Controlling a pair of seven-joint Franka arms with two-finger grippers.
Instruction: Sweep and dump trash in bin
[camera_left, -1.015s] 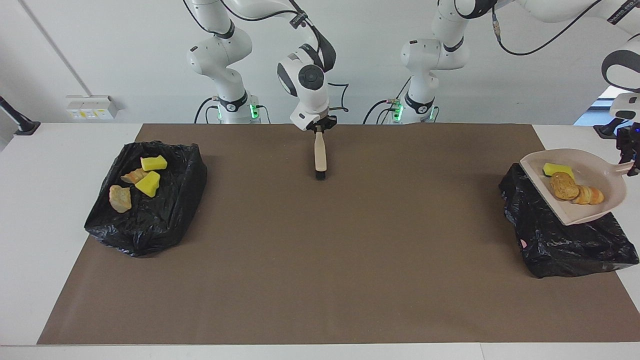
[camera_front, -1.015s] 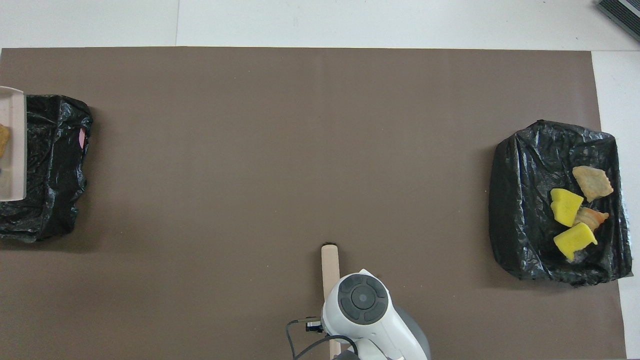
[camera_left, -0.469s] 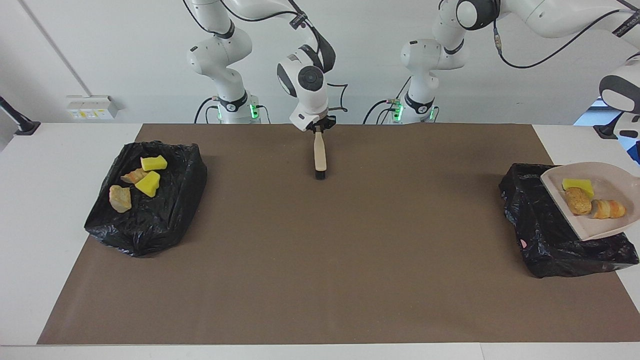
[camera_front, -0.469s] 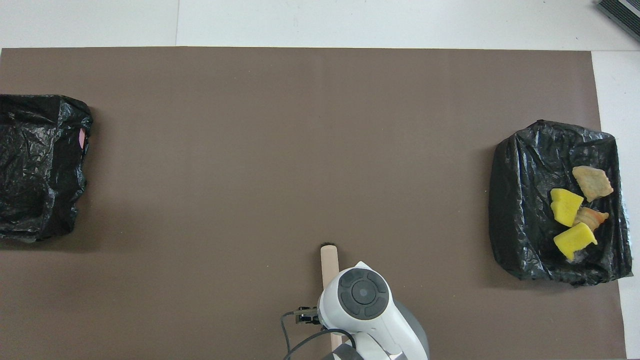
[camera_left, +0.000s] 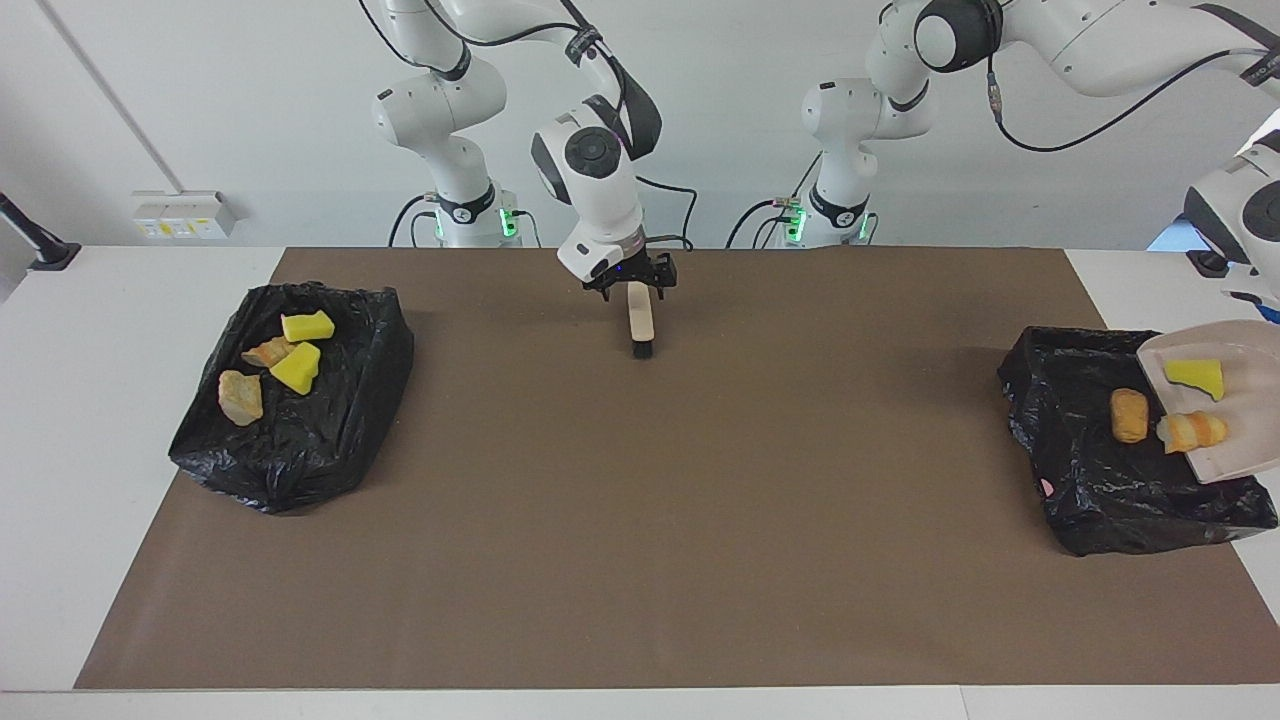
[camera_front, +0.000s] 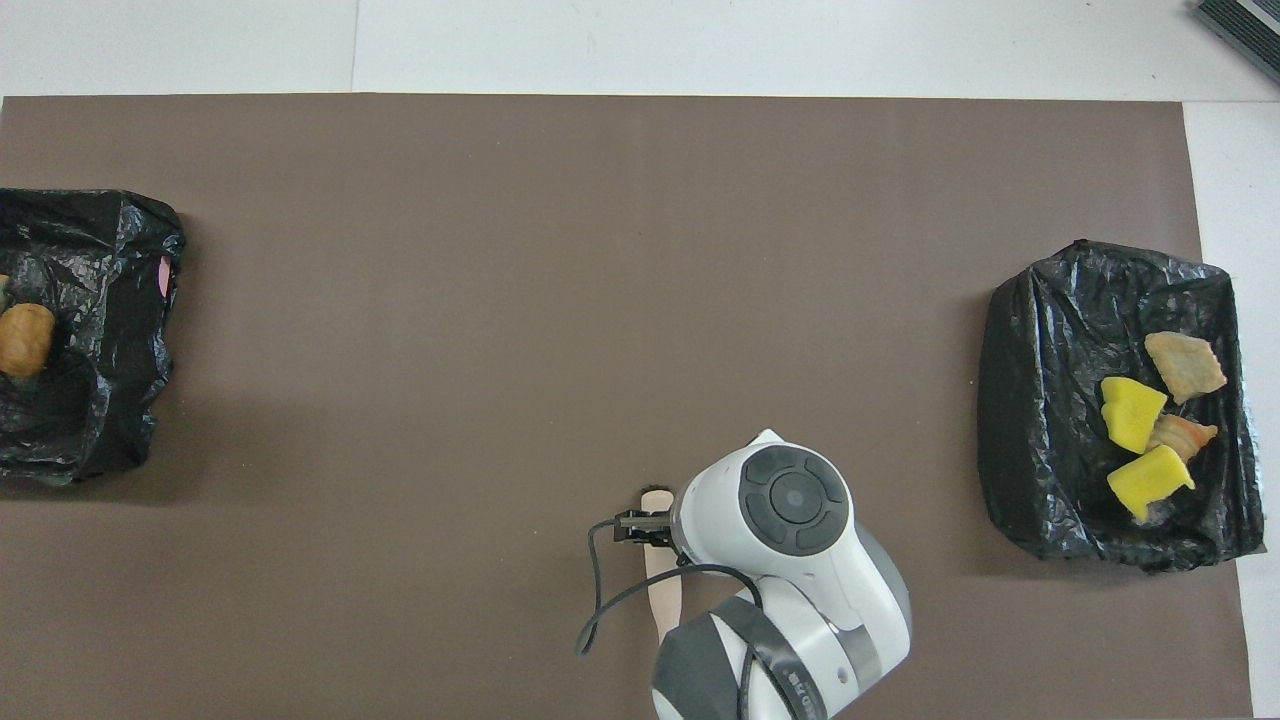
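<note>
Just released the brush (camera_left: 640, 322): right gripper (camera_left: 632, 283) spread apart directly above its handle. Tilts steeper the dustpan (camera_left: 1240, 460), clamped by the unseen left gripper; drops one pastry lump (camera_left: 1129, 415) into the black bag (camera_left: 1100, 500) underneath. Dumping about half done, probably.

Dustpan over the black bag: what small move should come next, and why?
Probably tilt the dustpan a little steeper over the black bag. One brown pastry lies in the bag, but a yellow sponge and a striped pastry sit on the pan near its lip. The right gripper hangs open over the brush.
</note>
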